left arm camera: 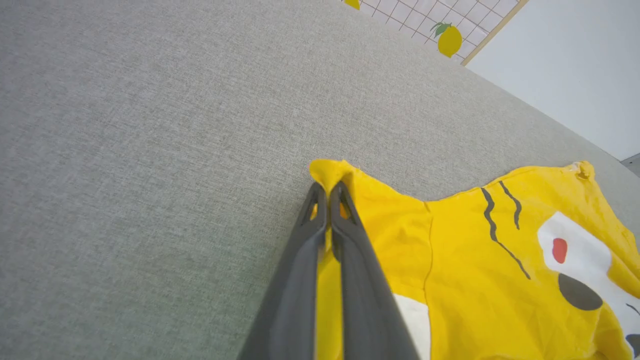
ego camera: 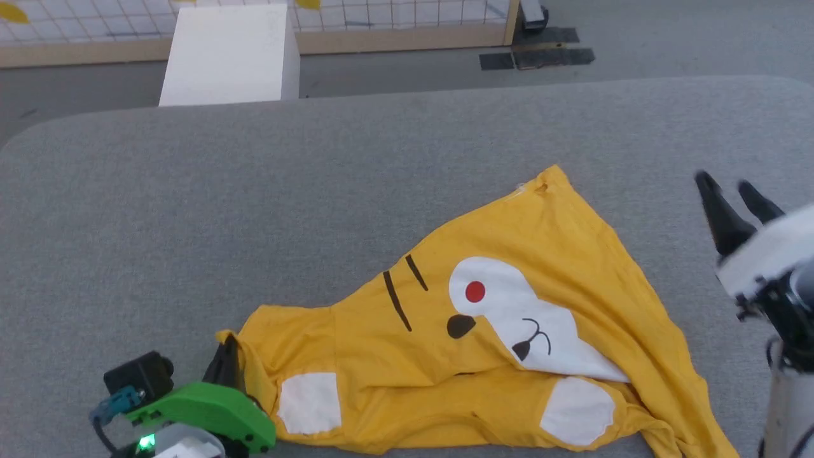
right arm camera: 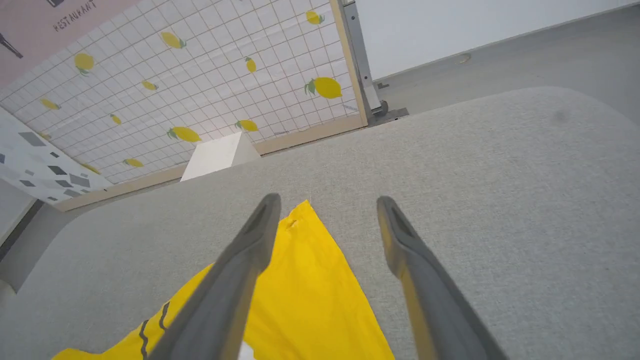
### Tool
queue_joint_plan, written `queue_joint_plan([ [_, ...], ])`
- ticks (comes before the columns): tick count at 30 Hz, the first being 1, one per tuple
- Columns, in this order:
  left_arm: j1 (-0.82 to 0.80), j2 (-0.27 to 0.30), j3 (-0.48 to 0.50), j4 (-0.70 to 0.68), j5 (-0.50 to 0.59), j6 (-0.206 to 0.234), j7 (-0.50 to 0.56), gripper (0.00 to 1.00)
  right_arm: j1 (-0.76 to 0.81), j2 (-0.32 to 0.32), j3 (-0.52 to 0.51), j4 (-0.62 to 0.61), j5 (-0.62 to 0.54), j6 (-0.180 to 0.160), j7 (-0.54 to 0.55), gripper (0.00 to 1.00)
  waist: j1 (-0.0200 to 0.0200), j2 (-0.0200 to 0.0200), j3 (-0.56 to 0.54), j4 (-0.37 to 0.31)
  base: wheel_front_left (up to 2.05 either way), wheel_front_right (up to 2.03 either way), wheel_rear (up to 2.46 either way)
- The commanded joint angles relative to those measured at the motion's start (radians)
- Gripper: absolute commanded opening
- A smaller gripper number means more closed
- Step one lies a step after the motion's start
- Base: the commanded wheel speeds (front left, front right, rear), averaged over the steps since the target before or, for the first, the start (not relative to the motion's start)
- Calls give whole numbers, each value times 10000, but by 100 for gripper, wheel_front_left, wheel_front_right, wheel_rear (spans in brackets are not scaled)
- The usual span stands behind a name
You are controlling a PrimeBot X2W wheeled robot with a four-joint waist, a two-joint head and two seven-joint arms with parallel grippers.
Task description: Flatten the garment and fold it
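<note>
Garment [ego camera: 509, 305] lies rumpled on the near half of the table [ego camera: 254, 191], whose far and left stretches are bare. At the garment's left corner the left gripper [left arm camera: 328, 189] pinches the cloth (fingers pressed together); the right gripper [ego camera: 731, 200] hovers spread wide, apart from the right edge.

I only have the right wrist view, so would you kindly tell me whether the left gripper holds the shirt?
Observer: Yes, the left gripper is shut on a fold at the garment's left end.
Operator: Thank you; is it lying flat?
Observer: No, its near part is bunched in folds.
Operator: Is my right gripper over it?
Observer: No, the head view shows the right gripper beside its right edge, clear of the cloth.
</note>
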Motion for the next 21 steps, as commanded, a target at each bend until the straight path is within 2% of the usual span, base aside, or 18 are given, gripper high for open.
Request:
queue_joint_plan([
  [1,-301,81,-78,-87,71,-94,32,0,-578,-66,262,411,-222,-13,34,100,0,0,432,403,0,0,0],
  [3,-471,70,-197,-177,131,-132,48,0,-1332,-382,747,1084,-672,-13,188,100,0,0,738,682,0,0,0],
  [4,-667,83,-370,-211,264,-184,56,0,-2002,-858,1359,1784,-1292,-13,366,100,0,0,986,1012,0,0,0],
  [6,-872,41,-590,-253,355,-283,59,0,-2604,-1395,2070,2399,-1937,-13,664,100,0,0,1332,1366,0,0,0],
  [11,-1298,-221,-926,-137,375,-434,-55,0,-3940,-2043,3152,3928,-2826,-13,1866,100,0,0,1991,2061,0,0,0],
  [21,-1623,-479,-1048,189,200,-583,-407,0,-4879,-2495,3952,5940,-3424,-13,3019,100,0,0,2707,2641,0,0,0],
])
